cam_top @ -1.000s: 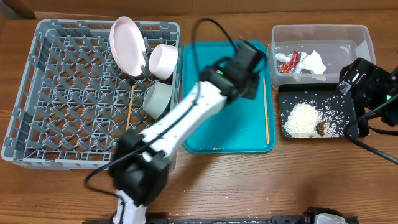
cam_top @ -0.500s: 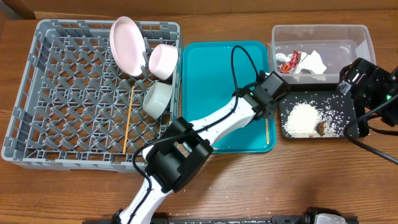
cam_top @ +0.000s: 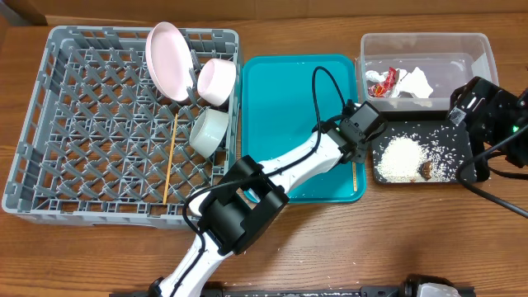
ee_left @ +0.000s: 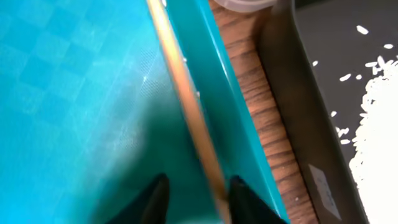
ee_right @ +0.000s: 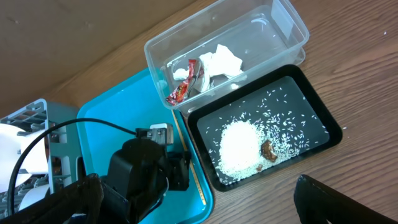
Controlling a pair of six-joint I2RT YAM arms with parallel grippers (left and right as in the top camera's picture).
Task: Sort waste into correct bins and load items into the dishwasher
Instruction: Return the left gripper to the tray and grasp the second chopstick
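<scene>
Left hand [ee_left: 198, 200] has swung over, straddling the chopstick [ee_left: 185, 99].

The left arm [cam_top: 289, 165] reaches from the near edge of the table diagonally up and to the right, wrist bent down. The left gripper [ee_left: 199, 202] points downward with its two dark fingers [ee_left: 155, 199] parted. The right arm [cam_top: 487, 115] sits folded at the far right, and the right gripper [ee_right: 196, 202] has its fingers spread wide.

Robotics lab, wooden table [cam_top: 412, 239] (cabled arms [cam_top: 297, 161])
</scene>
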